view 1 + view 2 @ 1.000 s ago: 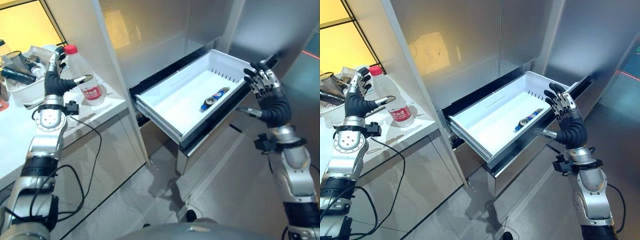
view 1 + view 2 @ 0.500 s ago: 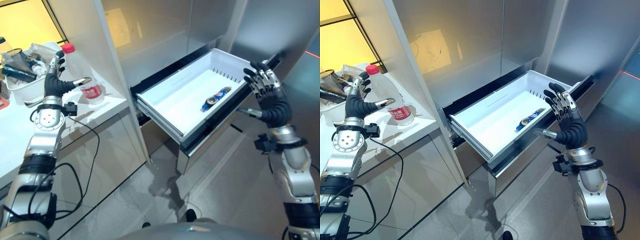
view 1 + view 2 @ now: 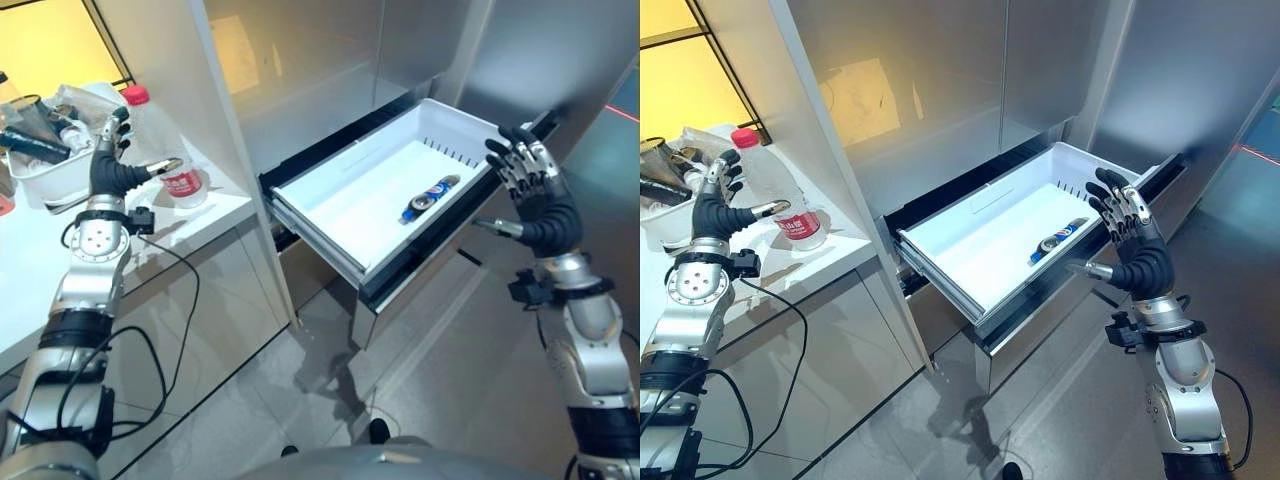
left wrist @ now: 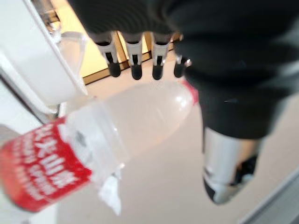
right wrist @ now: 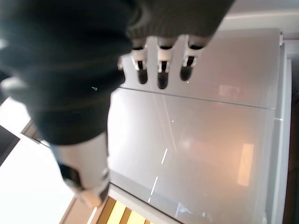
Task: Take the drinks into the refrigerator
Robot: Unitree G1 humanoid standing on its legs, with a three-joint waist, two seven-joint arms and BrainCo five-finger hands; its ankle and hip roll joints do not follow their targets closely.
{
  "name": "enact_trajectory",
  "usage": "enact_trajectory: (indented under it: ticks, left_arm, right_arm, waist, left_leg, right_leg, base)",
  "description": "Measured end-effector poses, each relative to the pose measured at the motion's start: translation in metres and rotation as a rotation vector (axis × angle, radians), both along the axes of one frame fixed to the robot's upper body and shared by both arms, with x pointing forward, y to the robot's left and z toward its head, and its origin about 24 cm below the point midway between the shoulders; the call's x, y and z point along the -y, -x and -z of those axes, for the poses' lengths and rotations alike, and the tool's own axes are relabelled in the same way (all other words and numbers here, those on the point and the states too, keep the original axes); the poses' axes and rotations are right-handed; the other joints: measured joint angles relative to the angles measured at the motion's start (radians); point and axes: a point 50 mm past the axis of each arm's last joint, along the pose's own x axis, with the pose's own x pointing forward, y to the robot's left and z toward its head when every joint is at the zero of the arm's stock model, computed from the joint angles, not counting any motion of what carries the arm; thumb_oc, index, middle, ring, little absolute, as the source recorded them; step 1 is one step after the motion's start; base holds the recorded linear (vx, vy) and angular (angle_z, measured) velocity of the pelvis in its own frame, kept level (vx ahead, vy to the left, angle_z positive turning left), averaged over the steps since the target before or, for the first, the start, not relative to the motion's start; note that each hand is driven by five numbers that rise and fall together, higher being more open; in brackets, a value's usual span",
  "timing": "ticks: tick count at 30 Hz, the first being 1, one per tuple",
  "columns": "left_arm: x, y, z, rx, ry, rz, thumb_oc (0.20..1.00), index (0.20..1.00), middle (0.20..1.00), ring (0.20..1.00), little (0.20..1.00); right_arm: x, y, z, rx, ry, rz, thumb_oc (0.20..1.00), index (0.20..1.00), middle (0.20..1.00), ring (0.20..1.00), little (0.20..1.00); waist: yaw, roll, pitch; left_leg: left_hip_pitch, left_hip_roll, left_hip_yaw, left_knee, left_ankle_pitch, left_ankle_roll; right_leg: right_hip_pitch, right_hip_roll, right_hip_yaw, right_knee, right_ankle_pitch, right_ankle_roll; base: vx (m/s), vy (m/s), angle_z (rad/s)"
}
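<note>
A clear water bottle (image 3: 172, 155) with a red cap and red label stands on the white counter (image 3: 40, 270) at the left. My left hand (image 3: 112, 172) is open right beside it, thumb reaching toward its label; in the left wrist view the bottle (image 4: 103, 135) lies just past the straight fingers (image 4: 135, 58). The refrigerator's white drawer (image 3: 340, 245) is pulled out, and a blue-labelled drink bottle (image 3: 430, 195) lies on its side inside. My right hand (image 3: 535, 190) is raised, open, by the drawer's right corner, holding nothing.
A white bin (image 3: 50, 170) of dark bottles and clear wrapping sits on the counter behind my left hand. The tall white cabinet side (image 3: 210, 110) stands between counter and drawer. The drawer's dark front (image 3: 430, 245) juts out over grey floor tiles (image 3: 300, 400).
My left hand has shifted slightly nearer the bottle's side. The right hand has barely moved.
</note>
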Motion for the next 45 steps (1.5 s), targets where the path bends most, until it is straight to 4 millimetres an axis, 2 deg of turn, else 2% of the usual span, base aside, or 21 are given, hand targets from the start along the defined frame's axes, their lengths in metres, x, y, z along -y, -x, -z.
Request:
enact_trajectory:
  ticks: [4,9,12,23,30,43,44,45]
  left_arm:
    - [-0.004,-0.006,0.005,-0.052,0.021,-0.018,1.0,1.0,1.0,1.0,1.0]
    - [0.0,-0.012,0.0,-0.049,0.028,-0.003,1.0,1.0,1.0,1.0,1.0]
    - [-0.002,-0.013,0.0,-0.053,0.038,-0.016,1.0,1.0,1.0,1.0,1.0]
    - [-0.007,-0.015,0.001,-0.06,0.067,-0.037,1.0,1.0,1.0,1.0,1.0]
    - [0.001,-0.023,-0.008,-0.048,0.05,-0.011,1.0,1.0,1.0,1.0,1.0]
    - [0.003,-0.035,-0.018,-0.055,0.045,-0.016,1.0,1.0,1.0,1.0,1.0]
    - [0.002,-0.036,-0.019,-0.055,0.047,-0.018,0.796,0.796,0.796,0.796,0.796]
    - [0.002,-0.036,-0.02,-0.053,0.047,-0.018,0.485,0.485,0.485,0.485,0.485]
  right_arm:
    - [0.0,0.001,0.002,-0.009,0.002,-0.003,1.0,1.0,1.0,1.0,1.0]
    - [0.0,0.001,0.002,-0.014,0.006,-0.01,1.0,1.0,1.0,1.0,1.0]
    - [0.0,0.001,0.002,-0.014,0.006,-0.01,1.0,1.0,1.0,1.0,1.0]
    - [0.0,0.001,0.002,-0.016,0.008,-0.013,1.0,1.0,1.0,1.0,1.0]
    - [-0.001,0.001,0.002,-0.016,0.004,-0.018,1.0,1.0,1.0,1.0,1.0]
    - [-0.003,0.007,0.005,-0.029,0.016,-0.042,1.0,1.0,1.0,1.0,1.0]
    - [-0.004,0.007,0.005,-0.03,0.016,-0.044,1.0,1.0,1.0,1.0,1.0]
    - [-0.004,0.007,0.005,-0.031,0.016,-0.046,1.0,1.0,1.0,1.0,1.0]
  waist:
    - [0.0,-0.001,0.0]
    - [-0.006,-0.004,0.0]
    - [-0.019,-0.004,0.0]
    - [-0.026,-0.005,0.0]
    - [-0.024,-0.007,0.001]
    - [-0.039,-0.01,0.001]
    - [-0.043,-0.011,0.001]
    - [-0.047,-0.011,0.001]
  left_leg:
    - [0.0,-0.001,0.0,0.0,0.0,0.0]
    - [0.0,-0.002,0.0,0.0,0.0,0.0]
    - [0.0,-0.003,0.0,0.0,0.0,0.0]
    - [0.0,-0.004,0.003,0.0,0.0,0.0]
    - [-0.001,-0.005,0.004,0.0,0.0,0.0]
    - [-0.002,-0.005,0.012,0.0,0.0,-0.001]
    - [-0.002,-0.005,0.012,0.0,0.0,-0.001]
    - [-0.002,-0.005,0.013,0.0,0.0,-0.001]
  right_leg:
    - [0.0,0.0,0.0,0.0,0.0,0.0]
    - [0.0,0.0,0.0,0.001,0.0,0.0]
    - [0.0,0.0,0.0,0.0,0.0,0.0]
    - [-0.001,0.001,0.003,0.0,0.0,0.0]
    - [-0.003,0.001,0.004,0.0,0.0,0.0]
    - [-0.008,0.001,0.013,0.001,0.0,0.0]
    - [-0.008,0.001,0.013,0.001,0.0,0.0]
    - [-0.008,0.001,0.014,0.001,0.0,0.0]
  base:
    - [0.0,0.0,0.0]
    - [0.0,0.0,0.0]
    - [0.0,0.0,0.0]
    - [0.0,0.0,0.0]
    - [0.0,0.0,0.0]
    - [0.0,0.0,0.0]
    - [0.0,0.0,0.0]
    - [0.0,0.0,0.0]
